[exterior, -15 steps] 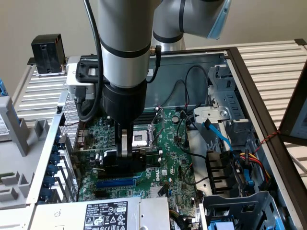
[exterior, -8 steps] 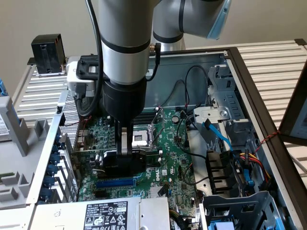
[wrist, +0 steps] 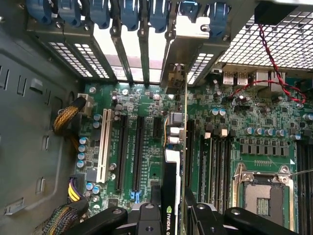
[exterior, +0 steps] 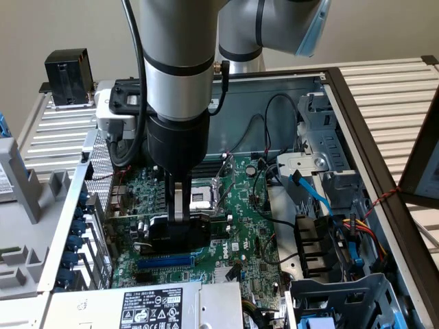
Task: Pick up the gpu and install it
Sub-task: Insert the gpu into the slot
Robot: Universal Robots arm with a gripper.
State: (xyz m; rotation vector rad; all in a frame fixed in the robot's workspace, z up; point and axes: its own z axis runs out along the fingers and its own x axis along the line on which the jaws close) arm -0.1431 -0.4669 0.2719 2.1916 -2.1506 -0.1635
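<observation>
The tool (exterior: 180,216) is clamped across the gpu (exterior: 164,238), which stands on edge low over the motherboard (exterior: 247,212), in line with a long black slot (wrist: 190,147); whether it is seated I cannot tell. The card looks light and stiff but fragile, so holding the shroud and board edges, clear of fan and contacts, seems safest

We record the arm (exterior: 180,62) as a silver-grey cyl. tube w/ a black band (exterior: 177,66) near its lower end and a black cyl. wrist section below. The joint housing (exterior: 240,27) behind is the same grey, w/ a light-blue cap (exterior: 312,29). A black cable (exterior: 130,27) runs alongside the tube. The gripper (exterior: 180,214) has two slim black fingers. In the wrist view its matte black linkage carries round pivot screws (wrist: 117,211).
</observation>
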